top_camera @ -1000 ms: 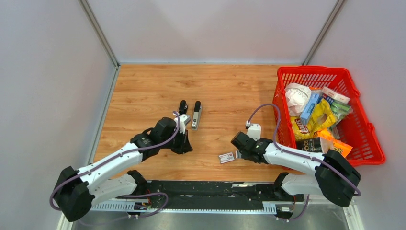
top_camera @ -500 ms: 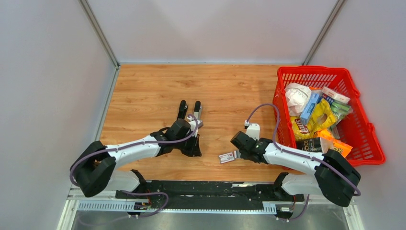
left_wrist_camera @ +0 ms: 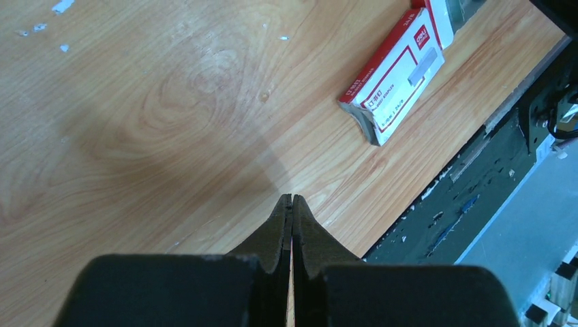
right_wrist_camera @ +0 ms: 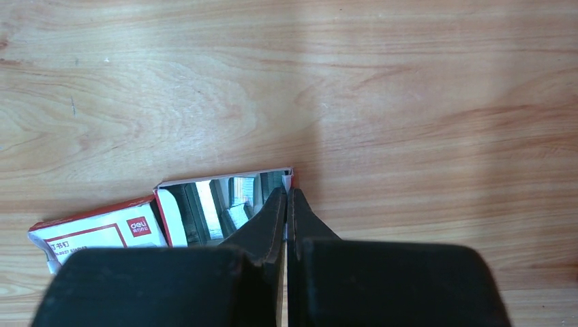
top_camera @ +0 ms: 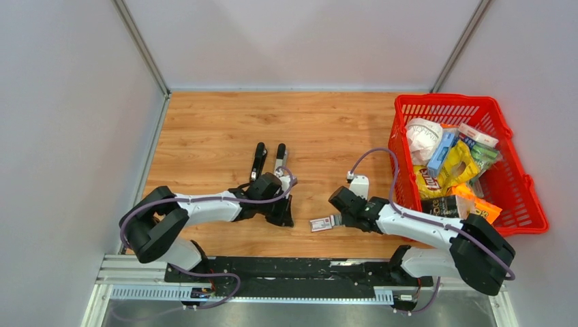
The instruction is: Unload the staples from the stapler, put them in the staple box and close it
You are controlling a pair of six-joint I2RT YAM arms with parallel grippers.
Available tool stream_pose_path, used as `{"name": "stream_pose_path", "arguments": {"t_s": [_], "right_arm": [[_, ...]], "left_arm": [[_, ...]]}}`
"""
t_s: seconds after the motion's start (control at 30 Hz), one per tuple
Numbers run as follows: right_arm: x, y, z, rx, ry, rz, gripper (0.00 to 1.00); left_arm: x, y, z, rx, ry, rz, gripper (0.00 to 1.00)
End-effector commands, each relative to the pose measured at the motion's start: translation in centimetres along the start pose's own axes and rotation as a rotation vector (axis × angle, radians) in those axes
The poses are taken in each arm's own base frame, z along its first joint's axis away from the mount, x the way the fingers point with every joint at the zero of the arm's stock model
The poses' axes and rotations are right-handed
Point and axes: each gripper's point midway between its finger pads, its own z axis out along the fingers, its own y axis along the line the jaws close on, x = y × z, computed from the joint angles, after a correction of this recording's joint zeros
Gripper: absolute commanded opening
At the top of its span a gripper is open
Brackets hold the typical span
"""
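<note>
Key relation: the stapler [top_camera: 258, 159] lies behind the left gripper [left_wrist_camera: 292, 199], past its wrist on the far side. It is one of two separate bars side by side, with the long axis running away from the arm bases, roughly crosswise to where the gripper points. The left arm is far nearer to it than the right. The staples can't be made out in any view (a pale grey run on the bar toward the right arm may be them, too small to tell); my guess is they sit in that rail. The left gripper is fully closed with nothing visible between its tips, and it is aimed at the staple box [left_wrist_camera: 395, 75], which lies ahead and to its right, apart. The right gripper [right_wrist_camera: 287, 193] is closed too, apparently pinching a corner of the box's open flap, with the shiny inside just left of its tips. Nothing lies between the left gripper and the stapler, though its own wrist and cable crowd the bars' near ends. The red basket [top_camera: 443, 97] sits well off behind the right gripper, out of the way. Judged: the left gripper must turn back and open to reach the rail.
</note>
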Motion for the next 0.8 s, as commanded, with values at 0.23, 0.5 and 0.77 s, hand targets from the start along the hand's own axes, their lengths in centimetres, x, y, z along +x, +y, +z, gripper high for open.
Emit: {"name": "stream_pose_path", "arguments": {"t_s": [0.23, 0.5, 0.77], "right_arm": [[1.6, 0.4, -0.4, -0.045, 0.029, 0.009, 0.0], [2.4, -0.5, -0.7, -0.017, 0.033, 0.028, 0.0], [2.7, -0.1, -0.8, -0.03, 0.035, 0.038, 0.0]], "left_arm": [[-2.2, -2.0, 0.9, 0.054, -0.054, 0.009, 0.0], [-2.1, -2.1, 1.4, 0.055, -0.051, 0.008, 0.0], [-2.2, -2.5, 1.7, 0.062, -0.051, 0.009, 0.0]]}}
